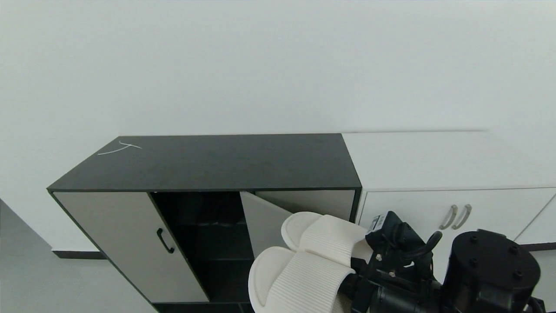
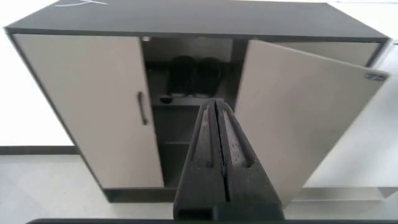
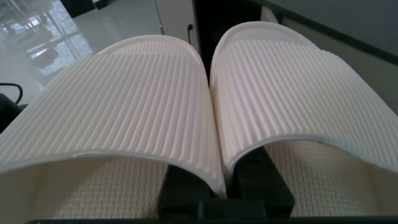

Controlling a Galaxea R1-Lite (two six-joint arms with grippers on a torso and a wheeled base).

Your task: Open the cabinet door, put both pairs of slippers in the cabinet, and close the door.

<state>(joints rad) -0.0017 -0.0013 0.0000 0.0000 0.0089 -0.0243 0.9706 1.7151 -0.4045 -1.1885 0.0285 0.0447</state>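
Slippers (image 1: 304, 256) at open cabinet (image 1: 226, 161)

The right gripper (image 3: 225, 193) clamps the slippers just before the cabinet opening; the left gripper (image 2: 215, 115) is pressed together, empty. The wide pair may catch the half-open door (image 1: 263, 226) and slip free.

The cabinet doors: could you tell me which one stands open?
The grey door beside the white slippers swings outward; the handled left door is shut.
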